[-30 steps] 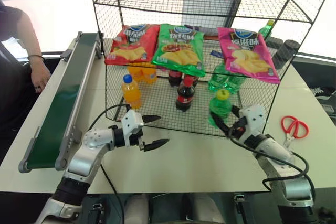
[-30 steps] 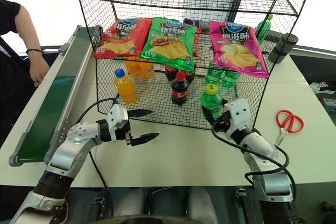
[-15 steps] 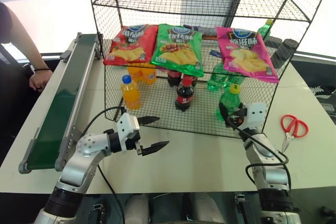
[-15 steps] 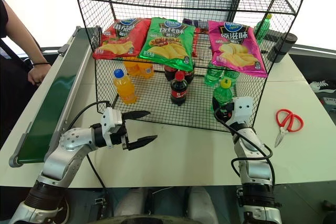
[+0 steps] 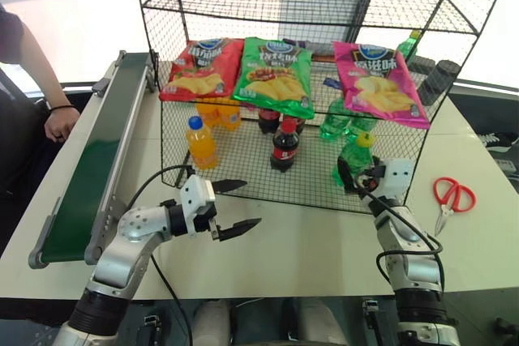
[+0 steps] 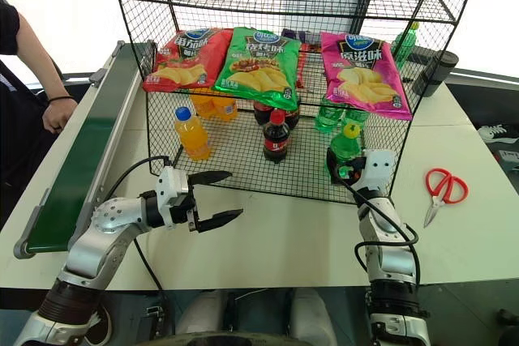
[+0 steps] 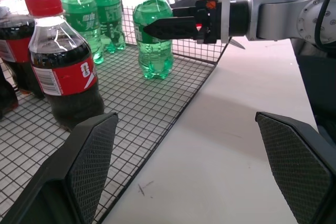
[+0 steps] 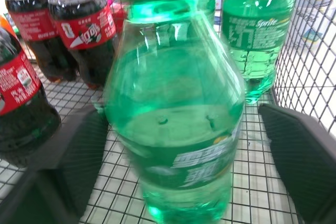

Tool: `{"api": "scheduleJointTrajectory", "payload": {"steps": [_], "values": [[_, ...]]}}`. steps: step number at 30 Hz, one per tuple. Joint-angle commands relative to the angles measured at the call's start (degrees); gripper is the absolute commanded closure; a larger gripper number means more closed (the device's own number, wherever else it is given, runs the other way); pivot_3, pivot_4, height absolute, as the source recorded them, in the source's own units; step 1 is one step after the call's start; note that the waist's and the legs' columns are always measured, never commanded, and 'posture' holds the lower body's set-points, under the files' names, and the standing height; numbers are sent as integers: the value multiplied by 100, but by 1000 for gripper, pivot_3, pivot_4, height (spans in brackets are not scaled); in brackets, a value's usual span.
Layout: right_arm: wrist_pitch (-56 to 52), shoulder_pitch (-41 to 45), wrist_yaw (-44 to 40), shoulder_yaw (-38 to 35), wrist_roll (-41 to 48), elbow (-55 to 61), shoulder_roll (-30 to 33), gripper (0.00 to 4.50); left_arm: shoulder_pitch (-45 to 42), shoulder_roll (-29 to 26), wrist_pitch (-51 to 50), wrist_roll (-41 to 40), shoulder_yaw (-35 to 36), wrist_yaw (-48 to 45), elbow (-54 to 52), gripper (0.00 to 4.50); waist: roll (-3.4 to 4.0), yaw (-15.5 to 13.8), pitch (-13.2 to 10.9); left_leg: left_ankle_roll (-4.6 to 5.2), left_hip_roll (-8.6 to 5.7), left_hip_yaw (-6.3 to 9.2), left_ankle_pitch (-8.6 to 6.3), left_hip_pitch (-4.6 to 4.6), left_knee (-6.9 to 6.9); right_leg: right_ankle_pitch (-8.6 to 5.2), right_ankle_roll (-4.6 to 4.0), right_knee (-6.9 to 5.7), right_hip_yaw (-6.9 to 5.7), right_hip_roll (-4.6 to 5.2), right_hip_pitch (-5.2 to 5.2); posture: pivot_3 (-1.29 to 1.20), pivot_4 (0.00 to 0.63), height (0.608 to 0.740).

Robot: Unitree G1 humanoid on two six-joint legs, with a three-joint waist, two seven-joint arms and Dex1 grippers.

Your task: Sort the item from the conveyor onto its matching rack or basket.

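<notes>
The item, a green bottle (image 5: pixel 355 158) with a yellow cap, stands upright on the wire floor at the front right of the black wire basket (image 5: pixel 243 174). My right gripper (image 5: pixel 350 173) reaches in over the front edge, open, one finger (image 8: pixel 302 153) on each side of the bottle and the one on that side clearly apart from it. Over the white table in front of the basket, my left gripper (image 5: pixel 238 205) is open and empty, pointing toward the right arm. The dark green conveyor (image 5: pixel 87 169) runs along the left with nothing on its belt.
In the basket stand orange bottles (image 5: pixel 202 142), cola bottles (image 5: pixel 284 145) and more green bottles (image 5: pixel 336 121). Crisp bags (image 5: pixel 278 76) lie on the slanted tier above, small cartons stand higher up. Red scissors (image 5: pixel 452 194) lie at the right. A person's hand (image 5: pixel 57 121) rests beside the conveyor.
My right arm carried the green bottle forward into the basket, then the gripper opened and the bottle now stands free. The left gripper stayed open and barely moved.
</notes>
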State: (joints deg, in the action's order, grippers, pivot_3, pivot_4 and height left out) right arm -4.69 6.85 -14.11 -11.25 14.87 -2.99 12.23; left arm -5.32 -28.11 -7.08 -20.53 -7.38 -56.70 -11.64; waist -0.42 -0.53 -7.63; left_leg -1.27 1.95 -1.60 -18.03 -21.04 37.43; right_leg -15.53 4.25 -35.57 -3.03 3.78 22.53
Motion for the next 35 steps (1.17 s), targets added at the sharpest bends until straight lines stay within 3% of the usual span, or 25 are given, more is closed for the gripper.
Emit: {"api": "scheduleJointTrajectory", "payload": {"steps": [1,8,15,18,26,35], "values": [[23,-123,23,-55,-8,510,67,83,-75,-10,87,-25,28,-28,-35,0,1,-4,1,0,0,0,0,0,0,0,0,0,0,0,0,0,150,740],[-230,-886,-154,-120,73,1473,345,83,-133,22,64,114,116,263,58,0,2,-17,2,0,0,1,0,0,0,0,0,1,0,2,-3,0,150,740],[-561,-2028,-1158,178,467,3020,968,83,-72,-308,63,199,438,386,366,0,4,-1,6,1,-1,1,-1,9,-1,-1,0,2,0,-3,-9,0,150,740],[-663,-2441,-1428,-84,661,3378,1272,83,100,-538,167,267,681,417,595,0,2,-1,5,1,0,0,-1,33,-10,-2,-2,2,2,-7,-24,0,150,740],[-508,-3342,-2133,-964,925,3205,1785,83,581,-859,482,305,1201,410,1107,0,-5,-29,6,2,0,-7,-1,51,-20,-4,-4,10,9,3,-38,0,150,740],[-437,-3136,-2365,-1112,901,2889,1865,83,902,-872,545,240,1337,379,1021,0,-6,-16,6,2,6,-11,-2,56,-23,-13,-20,5,14,2,-34,0,150,740]]}}
